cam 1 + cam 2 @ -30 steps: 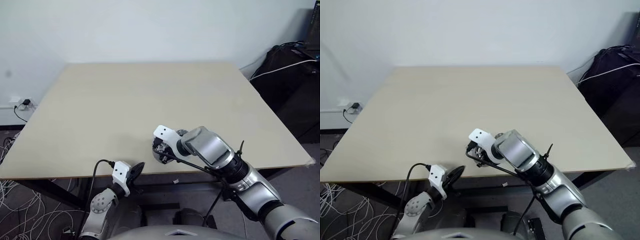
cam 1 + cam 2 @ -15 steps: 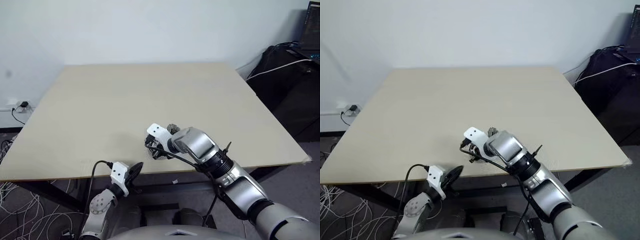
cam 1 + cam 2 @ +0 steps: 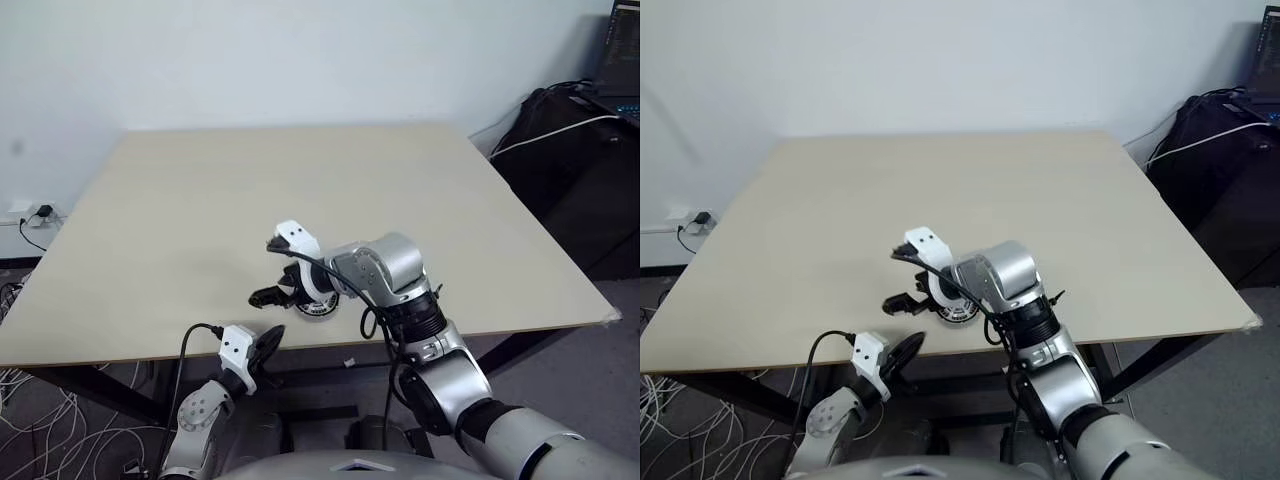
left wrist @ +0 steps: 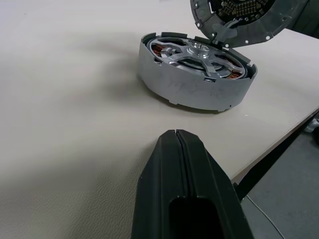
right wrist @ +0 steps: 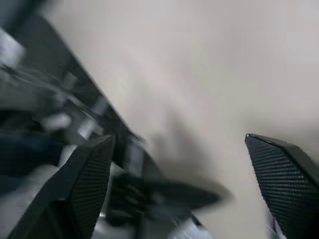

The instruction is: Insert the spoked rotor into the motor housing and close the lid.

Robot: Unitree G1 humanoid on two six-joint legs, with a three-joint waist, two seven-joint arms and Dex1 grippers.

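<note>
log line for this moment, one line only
left pincer: shut | right pincer: open, empty | spoked rotor: inside motor housing, uncovered

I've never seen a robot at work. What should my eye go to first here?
Start with the small round grey motor housing near the front edge of the big pale table; its spoked rotor already sits inside, copper windings showing between the spokes. The right tool, fingers spread wide, hangs just beside it. The left tool is shut and waits at the table's near edge, pointing toward the housing.
</note>
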